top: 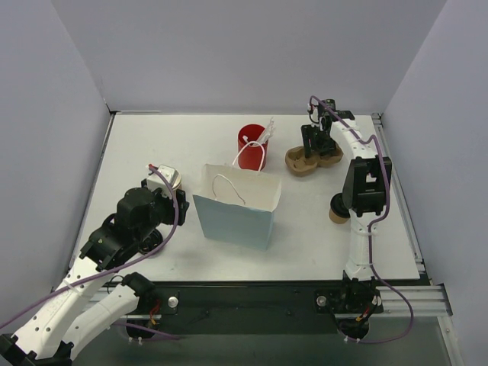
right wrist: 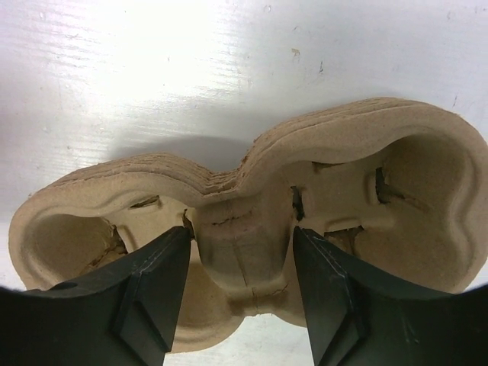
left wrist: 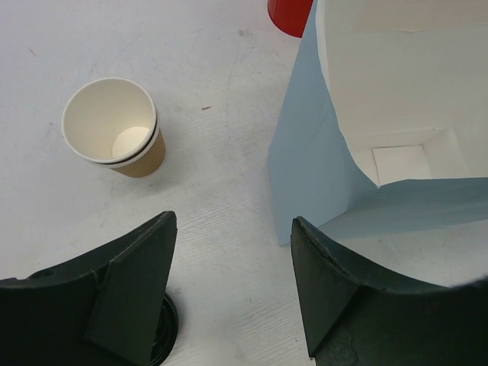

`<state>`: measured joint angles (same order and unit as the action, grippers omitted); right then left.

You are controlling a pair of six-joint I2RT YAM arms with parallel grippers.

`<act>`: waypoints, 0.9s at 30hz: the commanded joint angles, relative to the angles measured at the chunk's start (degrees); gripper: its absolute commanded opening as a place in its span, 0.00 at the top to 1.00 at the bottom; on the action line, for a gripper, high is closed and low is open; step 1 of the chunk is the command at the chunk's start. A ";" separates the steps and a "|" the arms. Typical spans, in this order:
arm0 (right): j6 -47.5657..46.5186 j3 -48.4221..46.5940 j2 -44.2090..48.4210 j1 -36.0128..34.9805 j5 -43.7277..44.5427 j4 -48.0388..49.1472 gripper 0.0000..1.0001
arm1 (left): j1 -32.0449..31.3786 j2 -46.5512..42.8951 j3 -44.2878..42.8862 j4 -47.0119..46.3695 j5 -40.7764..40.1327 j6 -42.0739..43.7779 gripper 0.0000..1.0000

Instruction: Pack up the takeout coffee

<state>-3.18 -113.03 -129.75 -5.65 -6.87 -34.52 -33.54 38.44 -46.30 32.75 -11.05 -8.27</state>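
Right tool (right wrist: 240, 242) over carrier (right wrist: 366, 175), arm (top: 367, 187) screening coffee (top: 335, 211)

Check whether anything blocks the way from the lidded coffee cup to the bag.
Nothing visible does. The takeout coffee stands right of the blue bag, with only bare table between them. In the top view, the right arm overlaps the cup and hides part of it.
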 commanded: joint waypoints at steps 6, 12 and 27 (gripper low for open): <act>-1.21 -2.02 4.77 0.99 -0.77 -2.04 0.50 | 0.49 -0.03 -0.28 -3.22 0.77 0.10 0.29; -1.57 -2.02 3.98 1.08 -0.86 -2.30 0.52 | 0.49 -0.03 -0.28 -3.13 0.77 0.10 0.29; 3.96 -3.51 9.16 1.17 0.46 -2.65 0.64 | 0.84 -0.12 -0.19 -3.13 0.77 0.10 0.29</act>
<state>-2.13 -113.51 -128.11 -4.91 -7.73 -35.62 -33.21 38.54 -46.30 32.75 -11.05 -8.29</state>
